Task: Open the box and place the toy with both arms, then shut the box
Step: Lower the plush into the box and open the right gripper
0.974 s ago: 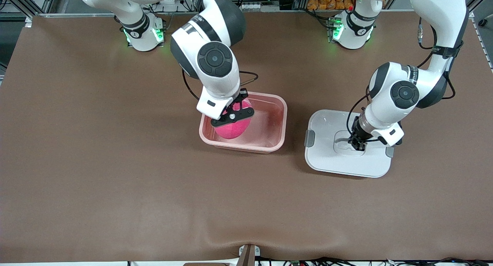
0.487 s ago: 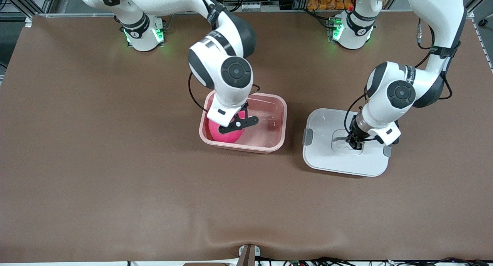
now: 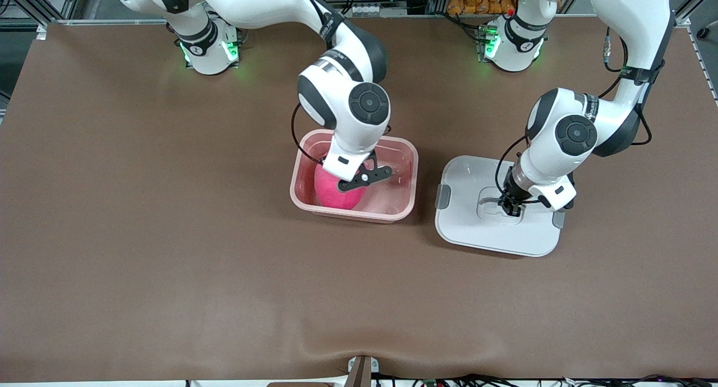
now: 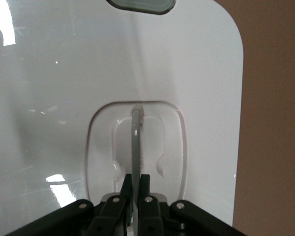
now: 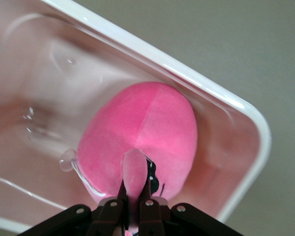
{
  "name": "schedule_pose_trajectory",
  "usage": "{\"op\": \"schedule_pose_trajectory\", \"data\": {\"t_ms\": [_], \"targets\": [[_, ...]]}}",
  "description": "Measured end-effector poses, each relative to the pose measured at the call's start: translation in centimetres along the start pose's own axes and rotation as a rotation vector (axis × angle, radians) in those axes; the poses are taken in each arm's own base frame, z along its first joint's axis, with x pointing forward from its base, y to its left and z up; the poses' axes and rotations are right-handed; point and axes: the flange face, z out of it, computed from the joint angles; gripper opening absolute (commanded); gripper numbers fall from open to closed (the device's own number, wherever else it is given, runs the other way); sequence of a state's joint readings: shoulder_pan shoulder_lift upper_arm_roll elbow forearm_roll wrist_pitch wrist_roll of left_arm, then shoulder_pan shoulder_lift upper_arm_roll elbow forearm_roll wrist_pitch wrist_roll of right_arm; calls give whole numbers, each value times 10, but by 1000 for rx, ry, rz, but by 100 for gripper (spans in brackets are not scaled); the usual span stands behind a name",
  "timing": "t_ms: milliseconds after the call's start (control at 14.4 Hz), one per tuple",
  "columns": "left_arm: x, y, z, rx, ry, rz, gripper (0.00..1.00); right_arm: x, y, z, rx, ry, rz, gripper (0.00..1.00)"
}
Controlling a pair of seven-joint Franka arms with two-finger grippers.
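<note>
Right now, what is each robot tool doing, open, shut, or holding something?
Left tool: shut on the lid's handle.
Right tool: shut on the toy's ear, toy in the tub.

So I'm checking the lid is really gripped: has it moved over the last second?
Yes. The lid, its handle pinched in the left claw, has moved above the table toward the pink tub, which stays put, narrowing the gap between them.
</note>
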State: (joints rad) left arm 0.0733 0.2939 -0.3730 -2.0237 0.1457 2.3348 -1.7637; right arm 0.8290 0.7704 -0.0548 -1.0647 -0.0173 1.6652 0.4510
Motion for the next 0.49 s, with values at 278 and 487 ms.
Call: {"op": "schedule_pose_trajectory", "data": {"t_ms": [278, 487], "targets": [[-4, 0, 0, -1, -1, 9, 0, 7, -29, 25, 31, 75, 86, 0], [-4, 0, 0, 0, -1, 13, 0, 11, -38, 29, 70, 132, 149, 0]]}}
